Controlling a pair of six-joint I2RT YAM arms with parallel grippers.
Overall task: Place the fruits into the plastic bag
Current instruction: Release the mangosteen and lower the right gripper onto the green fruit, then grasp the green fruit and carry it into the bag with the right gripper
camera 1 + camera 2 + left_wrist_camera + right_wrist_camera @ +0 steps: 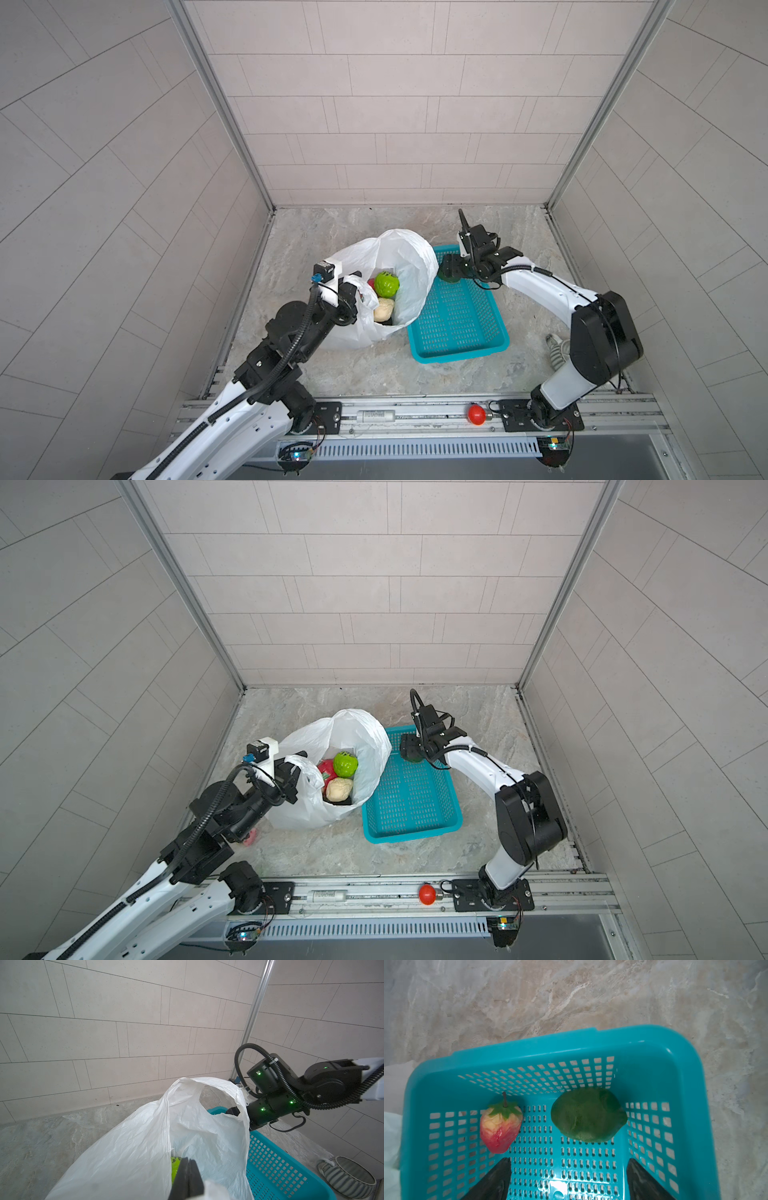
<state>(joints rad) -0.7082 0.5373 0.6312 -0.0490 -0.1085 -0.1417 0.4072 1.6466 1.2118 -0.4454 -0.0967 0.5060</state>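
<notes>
The white plastic bag (409,266) (365,737) (133,1147) stands open left of the basket. Inside lie a bright green bumpy ball (387,284) (345,764), a cream knobbly ball (384,309) (338,789) and a pink-red dragon fruit (327,769). My left gripper (355,286) (297,766) (188,1160) is shut on the bag's near rim and holds it up. My right gripper (446,270) (568,1160) hangs open over the basket's far end. Just ahead of its fingers, on the basket floor, lie a dark green avocado (588,1114) and a red-and-cream strawberry (500,1126).
The teal perforated basket (457,328) (411,800) (571,1047) sits right of the bag, touching it. A glossy red ball (476,414) lies on the front rail. A grey striped bowl (349,1178) stands by the right wall, a pink trinket (249,838) under the left arm.
</notes>
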